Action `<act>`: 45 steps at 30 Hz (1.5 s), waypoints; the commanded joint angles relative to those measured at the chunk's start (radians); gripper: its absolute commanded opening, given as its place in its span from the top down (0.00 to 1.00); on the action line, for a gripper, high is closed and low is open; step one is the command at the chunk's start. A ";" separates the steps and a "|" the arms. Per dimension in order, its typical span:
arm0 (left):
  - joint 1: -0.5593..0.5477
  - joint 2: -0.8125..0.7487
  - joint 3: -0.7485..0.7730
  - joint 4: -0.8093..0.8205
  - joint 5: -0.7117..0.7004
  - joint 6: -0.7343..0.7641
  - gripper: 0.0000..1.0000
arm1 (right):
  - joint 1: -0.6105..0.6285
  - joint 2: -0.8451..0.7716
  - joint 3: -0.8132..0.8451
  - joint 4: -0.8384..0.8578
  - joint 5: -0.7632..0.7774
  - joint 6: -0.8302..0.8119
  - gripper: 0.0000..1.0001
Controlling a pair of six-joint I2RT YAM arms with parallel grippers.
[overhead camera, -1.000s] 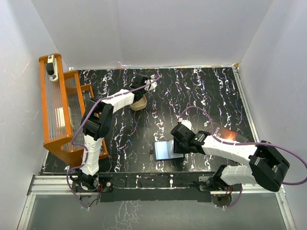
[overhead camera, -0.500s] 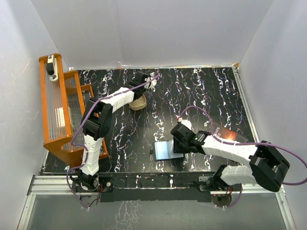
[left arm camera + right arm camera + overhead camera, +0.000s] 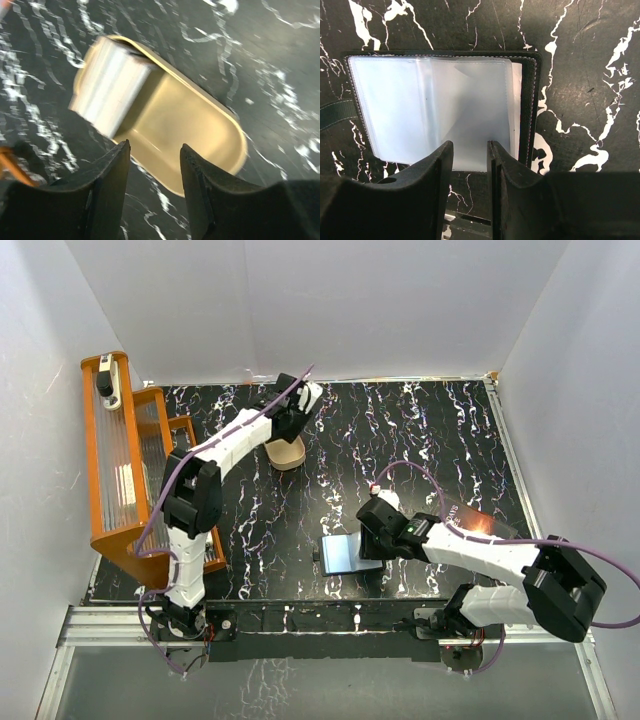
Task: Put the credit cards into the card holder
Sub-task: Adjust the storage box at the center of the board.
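While both arms are reaching over a black table (image 3: pixel 420 440) veined with white, each is hovering at a different part of the job. The left gripper (image 3: pixel 155 160) is hanging over a tan oval tray (image 3: pixel 200 130) at the far side of the table, just right of an orange slatted rack (image 3: pixel 120 480). Its two dark fingers (image 3: pixel 107 195) are standing partly apart, and nothing is sitting between them. A small stack of credit cards (image 3: pixel 107 92) is lying in one end of the tray. The cards are looking pale and silvery, and the blur is hiding any detail on them. From the top view, the left arm is stretching diagonally away from its base, and its gripper (image 3: pixel 286 430) is covering part of the tray (image 3: pixel 290 455).

Nearer the arms, the card holder (image 3: pixel 345 553) is lying open and flat on the table. Its black stitched cover (image 3: pixel 535 100) is framing a clear plastic sleeve (image 3: pixel 430 110). The right gripper (image 3: pixel 470 155) is sitting low over the sleeve's near edge, with only a narrow gap between its fingers (image 3: pixel 437 190) and nothing visibly pinched there. Whether the fingertips are touching the sleeve cannot be told. In the top view the right gripper (image 3: pixel 372 540) is meeting the holder's right side. A dark flat sheet with pale lettering (image 3: pixel 470 520) is lying partly under the right arm.
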 commanded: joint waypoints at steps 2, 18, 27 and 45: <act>0.002 -0.151 -0.100 -0.074 0.334 -0.105 0.55 | 0.003 -0.047 -0.005 0.046 0.010 0.004 0.68; 0.003 -0.102 -0.235 -0.008 0.460 -0.042 0.48 | 0.003 -0.087 -0.027 0.050 0.014 0.006 0.68; 0.003 -0.040 -0.230 0.032 0.413 -0.011 0.46 | 0.003 -0.096 -0.040 0.051 0.017 0.008 0.68; 0.000 -0.172 -0.345 -0.091 0.493 -0.091 0.56 | 0.003 -0.119 -0.060 0.069 0.022 0.006 0.68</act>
